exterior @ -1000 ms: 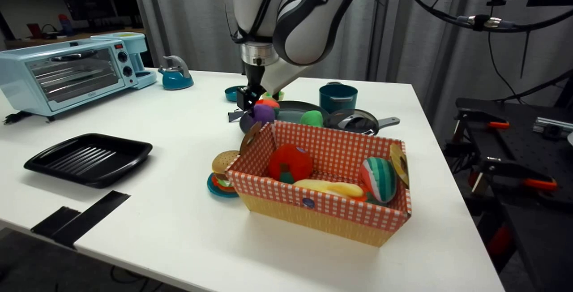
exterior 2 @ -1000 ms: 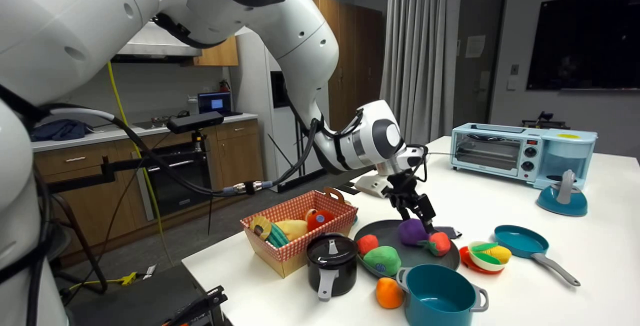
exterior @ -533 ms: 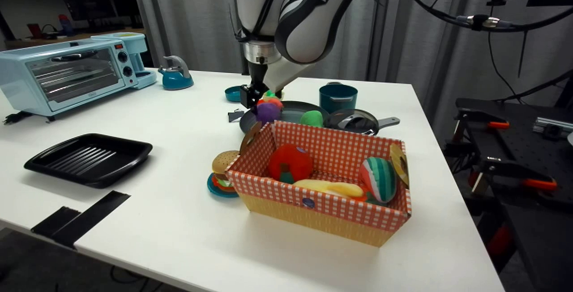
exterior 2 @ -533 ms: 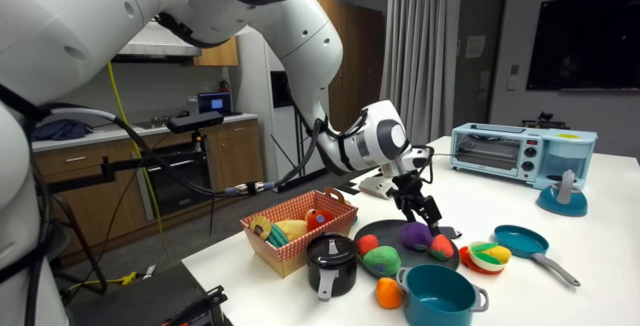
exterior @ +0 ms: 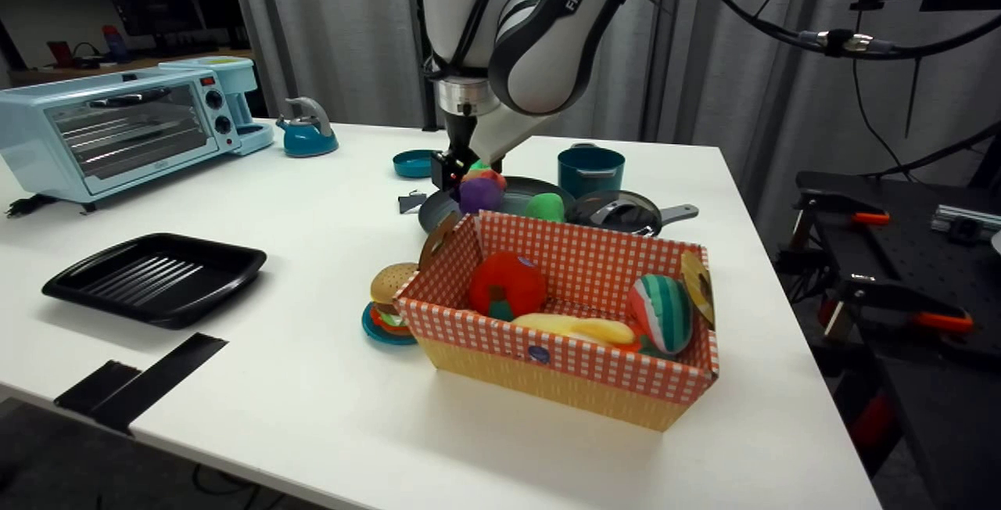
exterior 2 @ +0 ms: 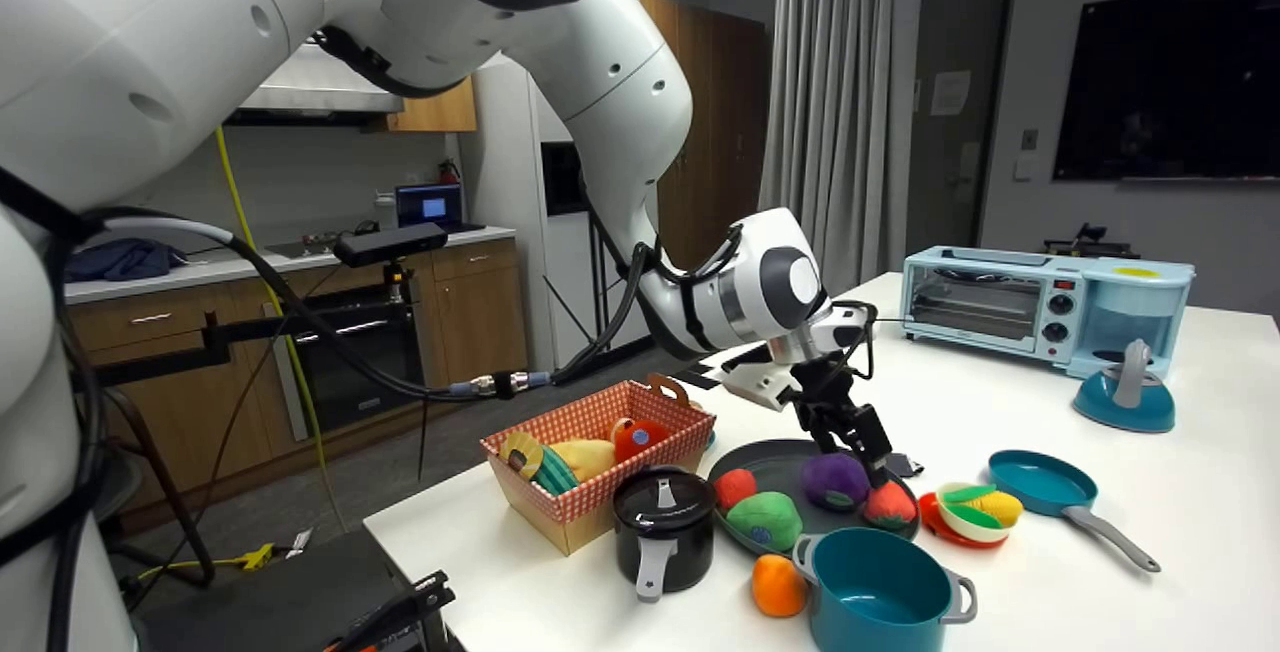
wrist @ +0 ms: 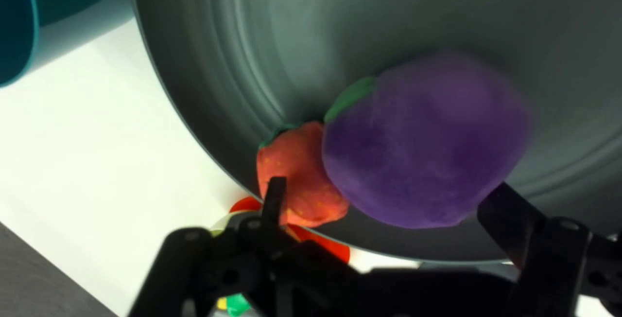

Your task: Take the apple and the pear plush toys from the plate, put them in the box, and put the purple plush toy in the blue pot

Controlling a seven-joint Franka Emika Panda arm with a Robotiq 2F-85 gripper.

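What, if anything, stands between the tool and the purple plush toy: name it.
The red strawberry-like plush does: in the wrist view it shows between one finger of the tool and the purple plush toy. On the other side, nothing visible does.

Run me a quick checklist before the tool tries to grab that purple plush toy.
1. Tool open: ok.
2. Purple plush toy centred between the fingers: not ok, off to the right in the wrist view.
3. Strawberry plush out of the way: not ok, one finger covers part of it in the wrist view.
4. Apple and pear clear of the tool: ok, apart from it on the plate.
5. Fingers not touching the purple plush toy: cannot tell.
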